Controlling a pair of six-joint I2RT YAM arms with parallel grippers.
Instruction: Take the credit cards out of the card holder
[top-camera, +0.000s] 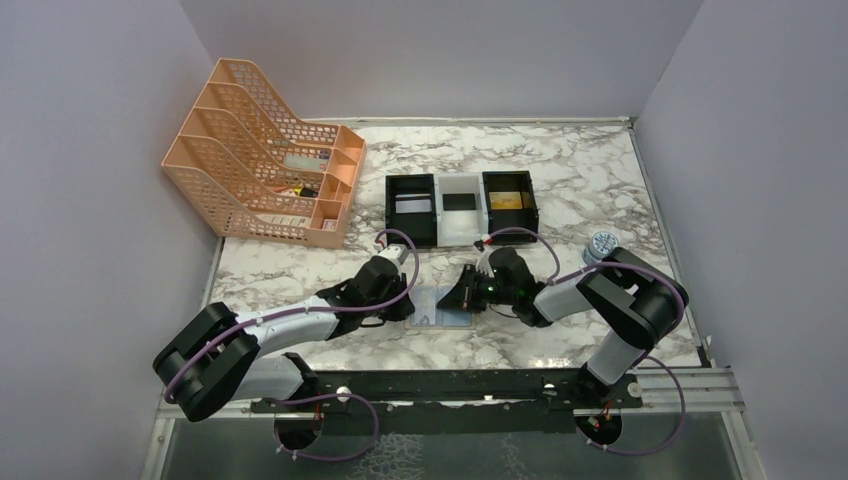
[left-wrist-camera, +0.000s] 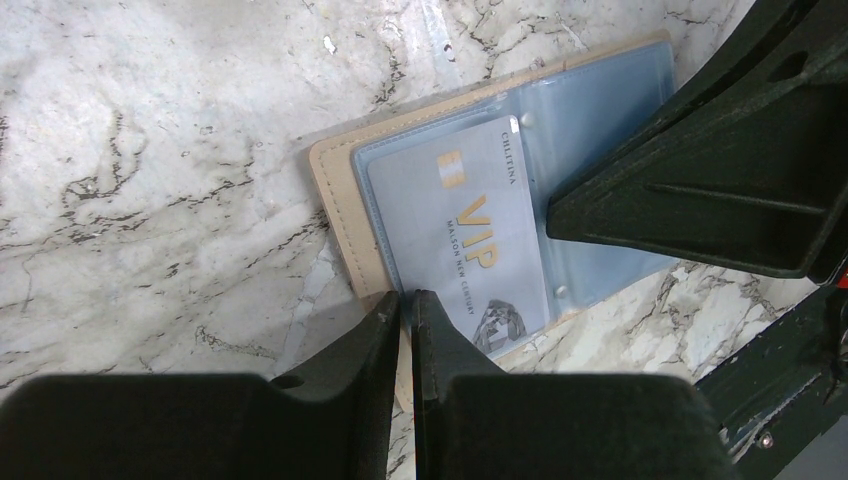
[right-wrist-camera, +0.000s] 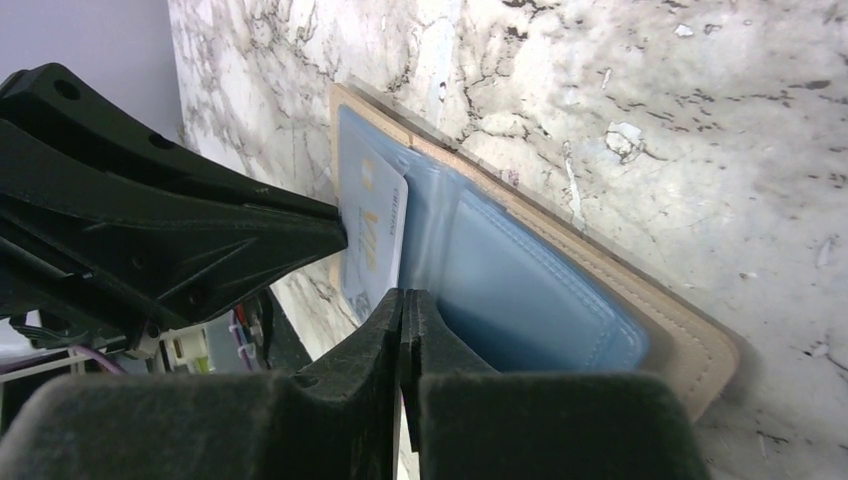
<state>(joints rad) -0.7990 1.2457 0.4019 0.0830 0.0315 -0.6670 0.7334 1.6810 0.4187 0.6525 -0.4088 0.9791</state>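
The card holder lies open on the marble between both arms, with a tan rim and grey-blue sleeves. One pale credit card with gold "VIP" lettering sits in the left sleeve and also shows in the right wrist view. My left gripper is shut on the holder's tan near-left edge, and a tan strip shows between its fingers. My right gripper is shut, its tips meeting at the card's long edge by the clear sleeve. I cannot tell whether it pinches anything. Its finger covers the holder's right half in the left wrist view.
A peach desk file rack stands at the back left. Behind the holder sit a black tray, a white tray and another black tray. A small round object lies at the right.
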